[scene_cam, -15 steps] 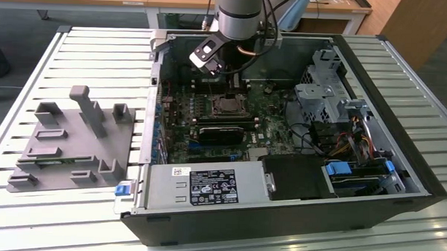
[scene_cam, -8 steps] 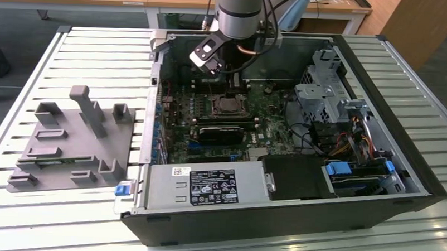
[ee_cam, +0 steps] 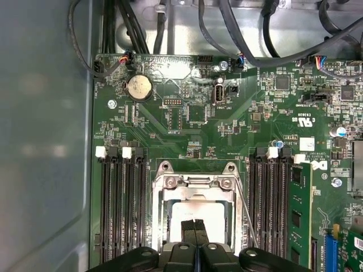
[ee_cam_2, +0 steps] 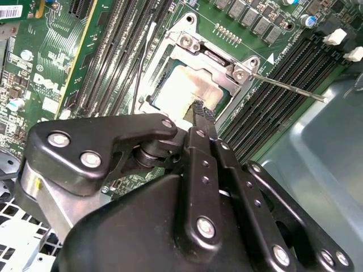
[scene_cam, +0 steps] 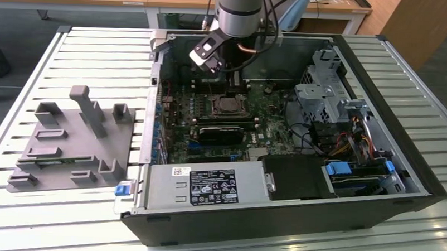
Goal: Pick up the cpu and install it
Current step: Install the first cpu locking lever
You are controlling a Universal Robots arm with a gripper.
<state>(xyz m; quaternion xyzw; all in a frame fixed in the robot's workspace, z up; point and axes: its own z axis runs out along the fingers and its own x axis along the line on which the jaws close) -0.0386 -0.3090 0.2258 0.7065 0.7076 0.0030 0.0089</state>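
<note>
The cpu (ee_cam: pixel 198 212) lies flat in the motherboard socket, its pale metal top showing through the opening of the metal load plate (ee_cam: pixel 195 184). In the exterior view the cpu (scene_cam: pixel 226 106) sits mid-board inside the open computer case. My gripper (ee_cam: pixel 194 225) hangs right over it with both fingers pressed together and nothing between them. In the second wrist view the gripper (ee_cam_2: pixel 198 109) has its tips at the edge of the cpu (ee_cam_2: pixel 178 85); whether they touch it I cannot tell. The thin socket lever (ee_cam_2: pixel 283 86) sticks out to one side.
A dark upright card (scene_cam: pixel 221 132) sits on the board near the socket. Memory slots (ee_cam: pixel 122 204) flank the socket. A grey plastic fixture (scene_cam: pixel 74 140) rests on the slatted table at the exterior view's left. The power supply (scene_cam: pixel 206 186) and drive cage (scene_cam: pixel 321 95) crowd the case.
</note>
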